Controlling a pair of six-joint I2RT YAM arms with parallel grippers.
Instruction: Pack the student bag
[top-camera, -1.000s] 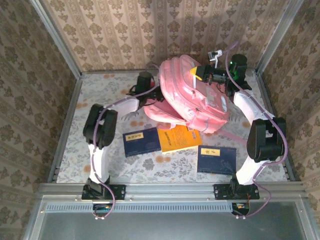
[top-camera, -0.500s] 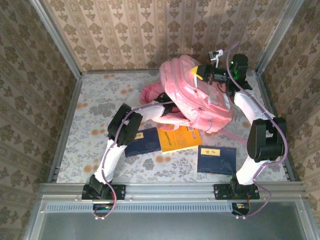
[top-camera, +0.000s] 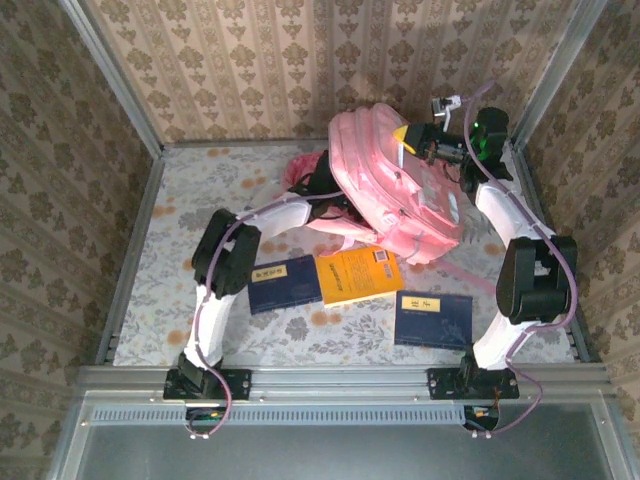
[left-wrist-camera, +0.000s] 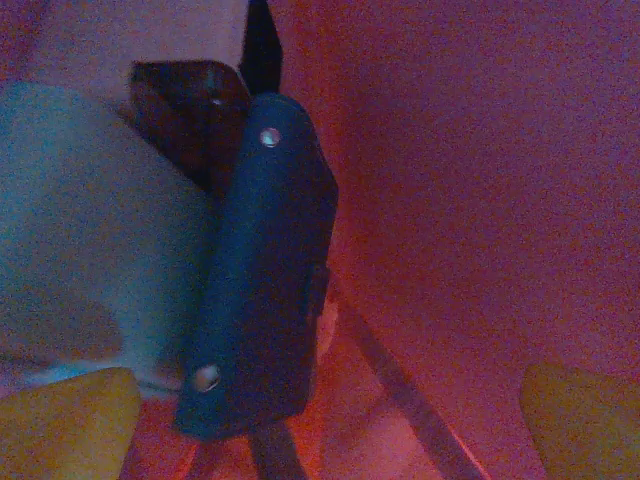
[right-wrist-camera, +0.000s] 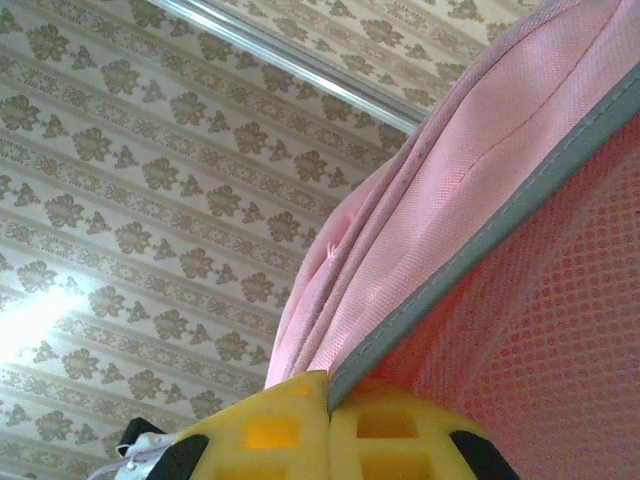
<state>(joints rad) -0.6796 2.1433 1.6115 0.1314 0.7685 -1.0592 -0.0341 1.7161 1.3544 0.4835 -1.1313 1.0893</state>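
One backpack (top-camera: 400, 200), three books, two grippers. The backpack sits at the far right of the table (top-camera: 190, 210) with its front pockets up. Its long axis slants from the far middle down toward your near right.

The books lie flat in front of it: a dark blue book (top-camera: 283, 283) on the left, an orange book (top-camera: 360, 276) right against it, and a second dark blue book (top-camera: 432, 318) apart on the right.

Your right gripper (top-camera: 405, 138) is pinched tight on the backpack's grey-trimmed rim at the far end. Your left gripper (left-wrist-camera: 320, 430) is inside the pink lining, its fingers (left-wrist-camera: 70, 420) spread wide and gripping nothing. A dark blue case (left-wrist-camera: 265, 270) lies just ahead of them.
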